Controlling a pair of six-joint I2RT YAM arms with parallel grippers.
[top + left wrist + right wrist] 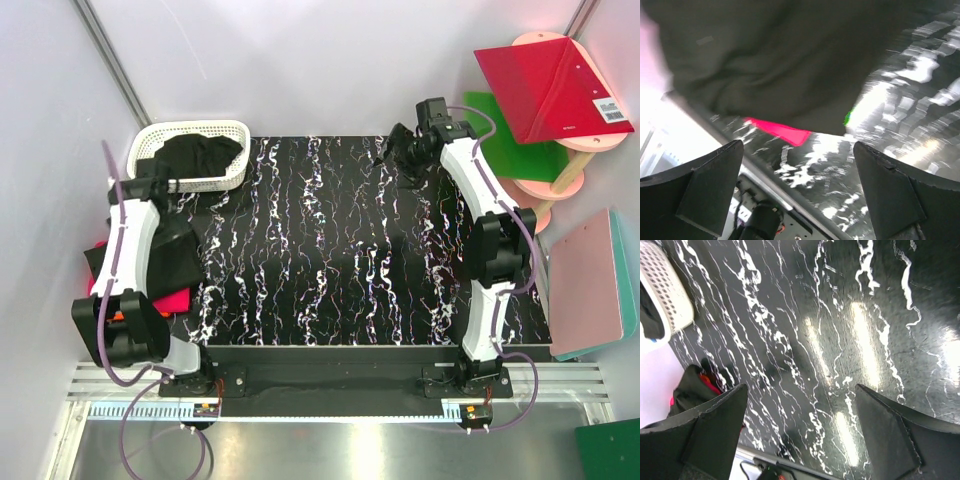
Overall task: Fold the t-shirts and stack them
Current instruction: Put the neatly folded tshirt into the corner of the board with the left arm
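Top view, left edge of frame: a folded black t-shirt (168,255) lies on a hot-pink t-shirt (170,300), and the pile sits at the left rim of the tabletop (350,260). The left hand (797,192) hangs over this pile, fingers wide apart, gripping nothing. In its wrist view we see dark cloth filling the upper frame, with a pink corner poking out beneath.

Upper left: the white basket (238,128) holds a crumpled black t-shirt (200,155), lying wholly inside its rim. It is a heap, so we read no clear long axis.

Upper right: the right hand (400,155) hovers above the marbled surface, fingers apart and nothing between them. Its wrist view shows only tabletop ahead, with the basket in the upper-left corner of that frame.

Judgement: the crumpled shirt is the next to fold. It lies toward the upper left of the tabletop, just beside the left wrist and well apart from the right hand, across most of the tabletop's width. We judge the left arm the nearer for the pick. The shirt must then come rightward to mid-tabletop, where the right hand can reach it.
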